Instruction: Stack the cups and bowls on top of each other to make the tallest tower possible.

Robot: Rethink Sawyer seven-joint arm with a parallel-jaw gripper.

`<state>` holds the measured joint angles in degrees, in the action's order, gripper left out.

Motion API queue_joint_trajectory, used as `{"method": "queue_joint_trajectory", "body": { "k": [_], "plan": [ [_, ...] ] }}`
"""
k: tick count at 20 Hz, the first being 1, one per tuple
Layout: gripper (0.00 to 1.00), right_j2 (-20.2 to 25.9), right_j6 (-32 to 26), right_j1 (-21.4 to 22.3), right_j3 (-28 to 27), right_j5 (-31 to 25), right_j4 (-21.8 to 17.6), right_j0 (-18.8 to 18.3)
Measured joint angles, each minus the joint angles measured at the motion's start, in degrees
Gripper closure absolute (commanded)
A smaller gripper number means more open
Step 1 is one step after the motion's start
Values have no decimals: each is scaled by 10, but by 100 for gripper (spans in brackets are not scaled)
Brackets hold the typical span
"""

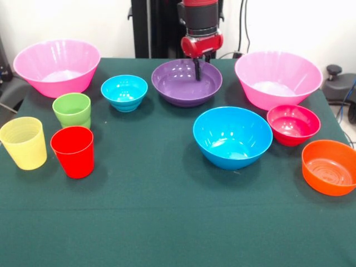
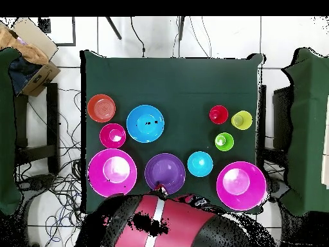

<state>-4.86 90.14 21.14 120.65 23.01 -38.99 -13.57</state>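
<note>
Cups (image 1: 72, 151) and bowls (image 1: 232, 137) upright, unstacked

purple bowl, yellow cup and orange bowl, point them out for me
purple bowl (image 1: 179, 83), front view, on its inner wall left of the gripper.
yellow cup (image 1: 25, 146), front view, on its outer side wall.
orange bowl (image 1: 329, 167), front view, on its inner floor.

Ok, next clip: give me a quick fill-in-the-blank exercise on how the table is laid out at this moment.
1. The gripper hangs over the ____ bowl.
2. The number of bowls on the table is ____.
3. In the front view, the red cup stands in front of the ____ cup.
4. The crimson bowl sits between the orange bowl and a large ____ bowl.

Missing words: purple; seven; green; pink
</note>
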Motion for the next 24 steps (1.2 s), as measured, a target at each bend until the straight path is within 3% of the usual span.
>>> {"method": "queue_joint_trajectory", "body": {
  "k": [9,14,17,18,24],
  "plan": [
    [100,-9,0,2,0,0,0,11],
    [100,-8,0,25,3,-5,0,10],
    [100,2,0,63,13,-30,0,2],
    [100,18,0,97,24,-63,3,-10],
    [100,81,0,196,55,-187,40,-58]
  ]
}}
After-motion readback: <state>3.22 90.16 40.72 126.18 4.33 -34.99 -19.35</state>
